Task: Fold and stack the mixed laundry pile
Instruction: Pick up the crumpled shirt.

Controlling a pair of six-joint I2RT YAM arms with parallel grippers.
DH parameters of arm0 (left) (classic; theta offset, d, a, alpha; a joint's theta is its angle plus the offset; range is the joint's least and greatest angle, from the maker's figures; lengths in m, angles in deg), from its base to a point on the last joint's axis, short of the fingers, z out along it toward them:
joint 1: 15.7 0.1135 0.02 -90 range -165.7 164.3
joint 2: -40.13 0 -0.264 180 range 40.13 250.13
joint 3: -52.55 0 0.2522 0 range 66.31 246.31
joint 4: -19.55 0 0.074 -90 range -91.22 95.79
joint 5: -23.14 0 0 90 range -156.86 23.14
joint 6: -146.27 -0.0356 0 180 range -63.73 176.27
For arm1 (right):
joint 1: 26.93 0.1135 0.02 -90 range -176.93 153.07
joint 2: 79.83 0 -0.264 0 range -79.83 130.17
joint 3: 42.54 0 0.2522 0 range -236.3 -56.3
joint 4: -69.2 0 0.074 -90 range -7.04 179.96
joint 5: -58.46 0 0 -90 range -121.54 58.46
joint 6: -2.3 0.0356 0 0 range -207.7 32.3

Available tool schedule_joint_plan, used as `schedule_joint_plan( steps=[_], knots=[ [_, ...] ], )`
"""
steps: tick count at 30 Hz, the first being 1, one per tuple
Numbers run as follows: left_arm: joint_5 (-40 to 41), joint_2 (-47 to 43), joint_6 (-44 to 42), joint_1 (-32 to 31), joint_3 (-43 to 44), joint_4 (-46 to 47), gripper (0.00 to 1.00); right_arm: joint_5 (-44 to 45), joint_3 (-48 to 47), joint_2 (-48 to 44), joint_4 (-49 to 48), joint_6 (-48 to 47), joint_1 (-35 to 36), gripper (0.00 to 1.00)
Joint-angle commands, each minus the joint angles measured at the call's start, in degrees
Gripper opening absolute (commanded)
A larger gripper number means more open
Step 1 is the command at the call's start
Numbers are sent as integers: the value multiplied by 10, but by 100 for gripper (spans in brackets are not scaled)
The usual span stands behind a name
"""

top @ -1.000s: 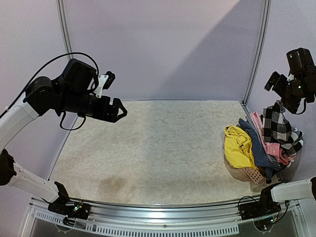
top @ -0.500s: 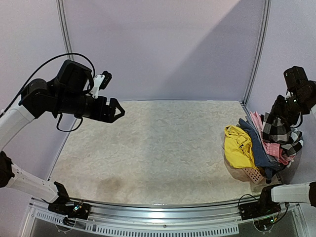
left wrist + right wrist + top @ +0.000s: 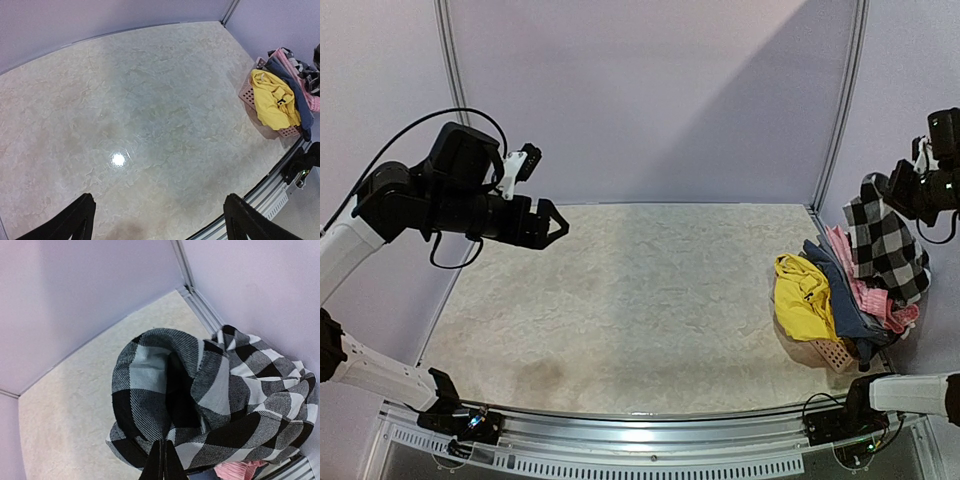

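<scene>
Right gripper (image 3: pixel 162 463) clenched on the black-and-white checked shirt (image 3: pixel 886 243), raised above the laundry pile at the table's (image 3: pixel 620 300) right edge.
The right arm is cut off by the frame's right side, and from above its fingertips are lost against the dark cloth. The wrist view shows them pressed together on a fold of the shirt, which hangs bunched and creased. Under it the pink garment (image 3: pixel 876 292), blue-grey garment (image 3: pixel 841 292) and yellow garment (image 3: pixel 800 296) lie crumpled, covering most of the salmon basket (image 3: pixel 831 353). The left gripper (image 3: pixel 556 222) hangs spread wide and empty over the far left.
</scene>
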Motion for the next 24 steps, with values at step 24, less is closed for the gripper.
schedule_joint_plan(
  steps=[24],
  knots=[
    [159,-36,-64,8,96,-90,91,-135,-319,195,-375,22,497,0]
  ],
)
